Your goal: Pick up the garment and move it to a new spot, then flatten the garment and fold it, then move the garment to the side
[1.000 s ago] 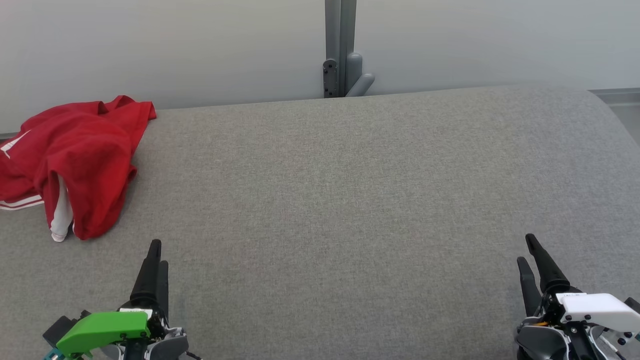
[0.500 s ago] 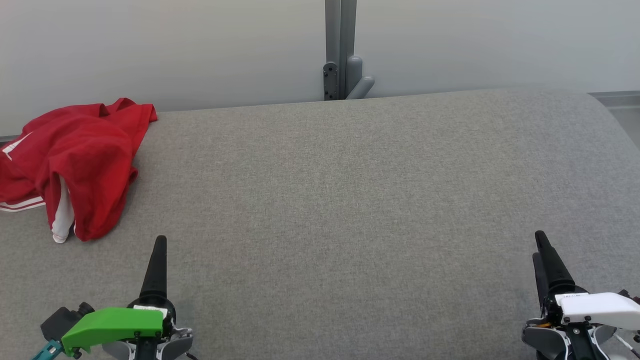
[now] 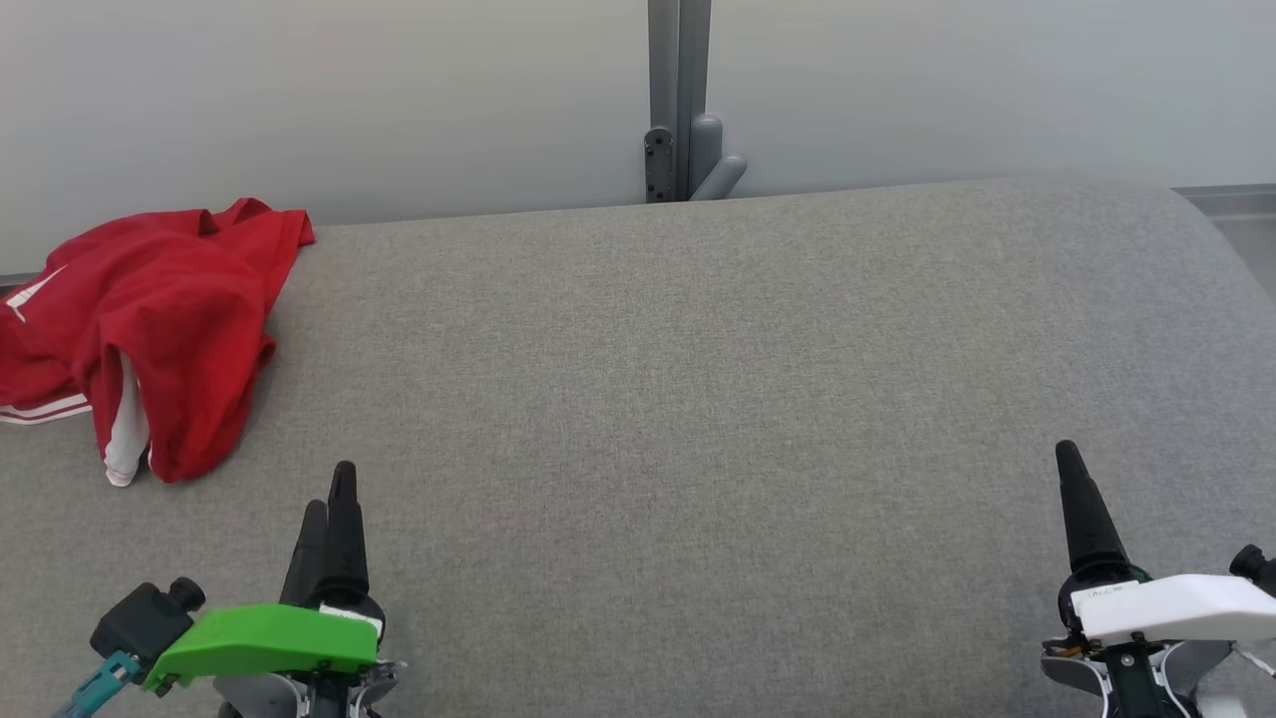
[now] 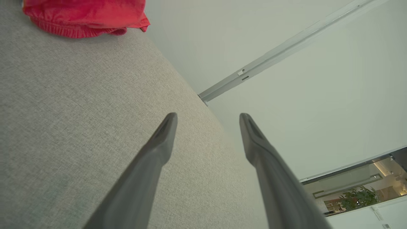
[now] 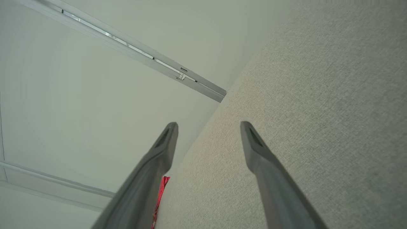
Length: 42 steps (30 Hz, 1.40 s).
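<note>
The garment (image 3: 150,319), red with white stripes and a white lining, lies crumpled at the far left of the grey fabric surface (image 3: 698,399). Its red edge also shows in the left wrist view as the garment (image 4: 86,16) and as a sliver of garment (image 5: 162,187) in the right wrist view. My left gripper (image 3: 331,491) hovers near the front left, below and right of the garment, apart from it. Its fingers (image 4: 159,143) stand spread with nothing between them. My right gripper (image 3: 1069,461) sits at the front right, its fingers (image 5: 257,149) also spread and empty.
A pale wall runs behind the surface, with a grey vertical post and bracket (image 3: 683,140) at its middle. The surface curves down at its right end (image 3: 1226,259). A wide stretch of bare grey fabric lies between the two grippers.
Both arms have rolled at the wrist and shifted slightly; the left gripper's tips moved a little right and up, the right one's slightly up. The garment has not moved.
</note>
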Motion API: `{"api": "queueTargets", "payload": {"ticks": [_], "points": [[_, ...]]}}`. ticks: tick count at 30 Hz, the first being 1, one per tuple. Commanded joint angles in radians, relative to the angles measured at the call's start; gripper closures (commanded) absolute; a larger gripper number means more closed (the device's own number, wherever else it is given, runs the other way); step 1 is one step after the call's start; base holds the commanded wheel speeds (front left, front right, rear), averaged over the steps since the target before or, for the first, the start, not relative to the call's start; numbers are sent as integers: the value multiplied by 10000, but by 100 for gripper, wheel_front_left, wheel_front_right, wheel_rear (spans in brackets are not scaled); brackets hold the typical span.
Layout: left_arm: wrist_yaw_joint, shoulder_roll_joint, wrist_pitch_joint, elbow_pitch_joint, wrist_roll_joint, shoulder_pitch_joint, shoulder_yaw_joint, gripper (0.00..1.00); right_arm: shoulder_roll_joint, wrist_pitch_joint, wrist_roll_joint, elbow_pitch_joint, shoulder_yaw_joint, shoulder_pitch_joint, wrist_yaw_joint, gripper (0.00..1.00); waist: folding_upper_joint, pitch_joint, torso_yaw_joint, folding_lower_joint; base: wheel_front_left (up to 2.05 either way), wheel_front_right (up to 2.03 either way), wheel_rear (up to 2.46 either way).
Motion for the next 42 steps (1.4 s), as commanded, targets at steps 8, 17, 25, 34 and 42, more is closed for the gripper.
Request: {"api": "queueTargets", "payload": {"ticks": [8,17,25,34,42], "points": [[229,64,-333,-302,2148,184,-151,0,-86,-402,-1729,-510,245,210,3,0,0,-19,5,0,0,0,0],[400,72,-593,-366,3687,355,-191,0,-95,-703,-2950,-626,375,360,3,0,0,-39,8,0,0,0,0],[526,78,-818,-357,4794,503,-210,0,-102,-947,-3952,-687,492,491,4,0,0,-67,4,0,0,0,0],[601,85,-1014,-317,5719,654,-266,0,-108,-1167,-4796,-765,565,641,4,0,0,-125,11,0,0,0,0],[631,91,-1200,-270,6636,823,-282,0,-114,-1390,-5576,-841,688,779,5,0,0,-163,24,0,0,0,0]]}}
